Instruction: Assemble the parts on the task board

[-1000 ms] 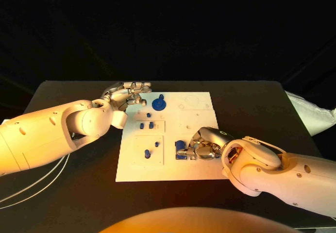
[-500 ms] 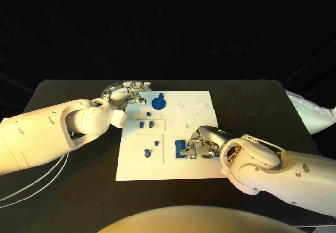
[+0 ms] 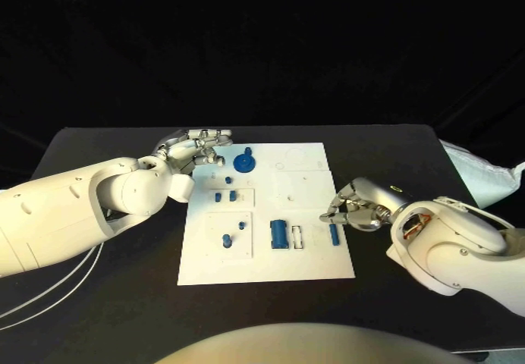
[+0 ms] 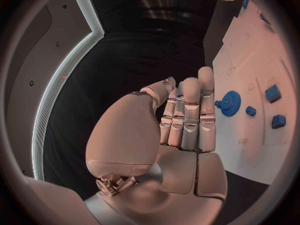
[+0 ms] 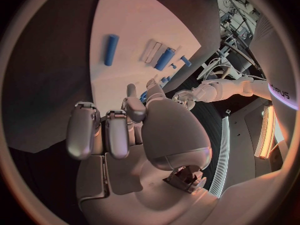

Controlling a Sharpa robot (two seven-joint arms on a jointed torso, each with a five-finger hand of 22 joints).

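Observation:
The white task board (image 3: 312,258) lies mid-table. My left hand (image 3: 198,151) hovers at its far left corner beside the blue gear (image 3: 244,161); in the left wrist view its fingers (image 4: 190,115) lie straight and together, and the gear (image 4: 231,103) is just past them. My right hand (image 3: 356,211) hangs over the board's right edge with fingers curled and nothing in them. A blue rod (image 3: 334,233) lies loose on the board just below that hand, also seen as the rod (image 5: 110,50). A blue block (image 3: 280,233) sits in its slot.
Small blue pieces (image 3: 225,196) stand in the left pockets, and two more (image 3: 227,241) sit nearer the front. A pale bag (image 3: 482,178) lies at the table's right edge. White cables (image 3: 44,299) trail off the left front. Bare black table (image 3: 109,303) surrounds the board.
My right hand has lifted off the blue block and drawn right to the board's edge. The blue rod now lies uncovered near that edge. The left hand has barely moved.

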